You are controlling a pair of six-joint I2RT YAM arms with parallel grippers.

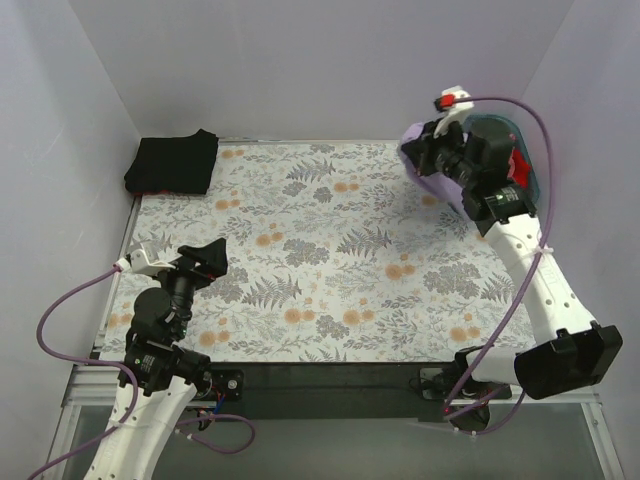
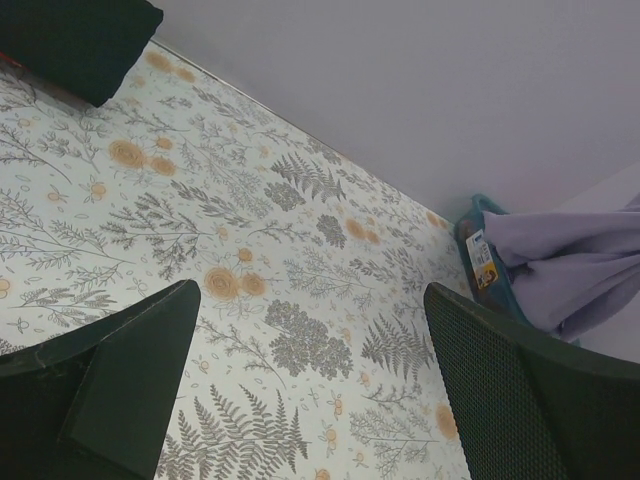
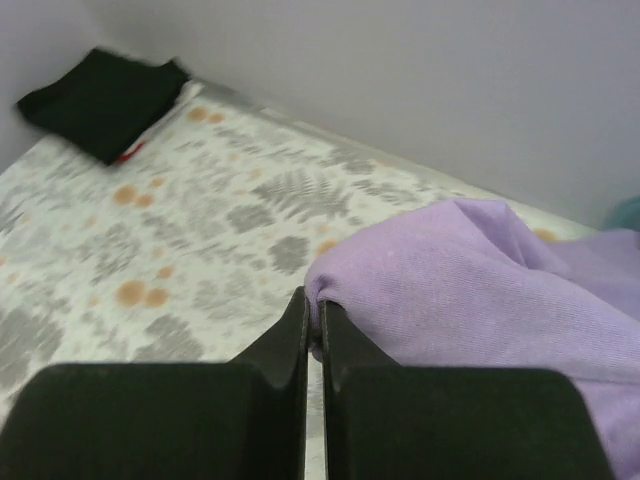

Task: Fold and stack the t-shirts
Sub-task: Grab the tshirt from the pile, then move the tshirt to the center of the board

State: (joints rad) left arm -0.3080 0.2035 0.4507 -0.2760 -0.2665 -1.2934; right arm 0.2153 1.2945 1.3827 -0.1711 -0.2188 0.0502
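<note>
Pinching the lavender t-shirt (image 3: 470, 290) by one thin fold just beside the teal basket (image 1: 527, 140), my right gripper (image 3: 313, 302) has little cloth; it could slip free or drag the basket. My left gripper (image 2: 312, 300) hangs wide open, well apart from it.

Both arms wear white shells with black joint housings: the left arm (image 1: 140, 430) and the right arm (image 1: 535, 275). A thin purple cable (image 1: 42, 330) loops from the left one, and another purple cable (image 1: 505, 97) arcs over the right. The right arm carries a red marking (image 1: 516, 166) by its wrist and a red-and-white cap (image 1: 450, 98) at its tip. The left fingers (image 2: 520, 390) are matte black wedges, one finely meshed. The right fingers (image 3: 180, 420) are smooth black slabs.
</note>
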